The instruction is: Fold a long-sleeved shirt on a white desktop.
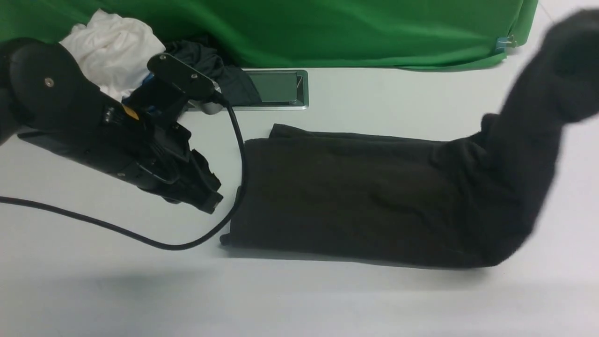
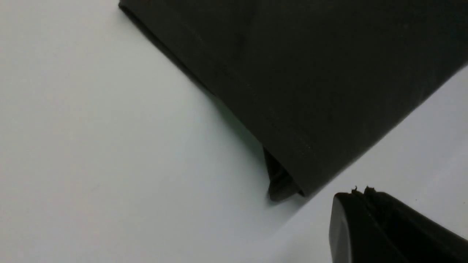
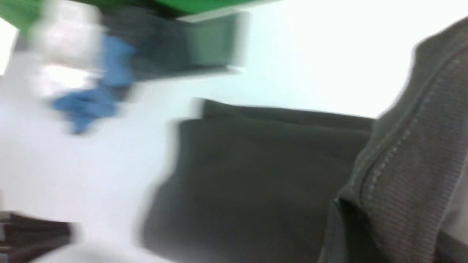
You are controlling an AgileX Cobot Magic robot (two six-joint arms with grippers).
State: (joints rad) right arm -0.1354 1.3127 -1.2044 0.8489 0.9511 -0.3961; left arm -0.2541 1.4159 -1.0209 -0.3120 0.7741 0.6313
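The left gripper (image 1: 206,196) is clenched empty just beside the black knit long-sleeved shirt (image 1: 346,196) on the white desktop (image 1: 374,299); the unseen right gripper seemingly grasps its lifted end, which could slip, spoiling the fold

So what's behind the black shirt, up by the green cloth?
Behind the long-sleeved shirt a metal-framed hatch sits in the white desktop, before the green backdrop. A dark garment covers the hatch's left end; its inside isn't visible.
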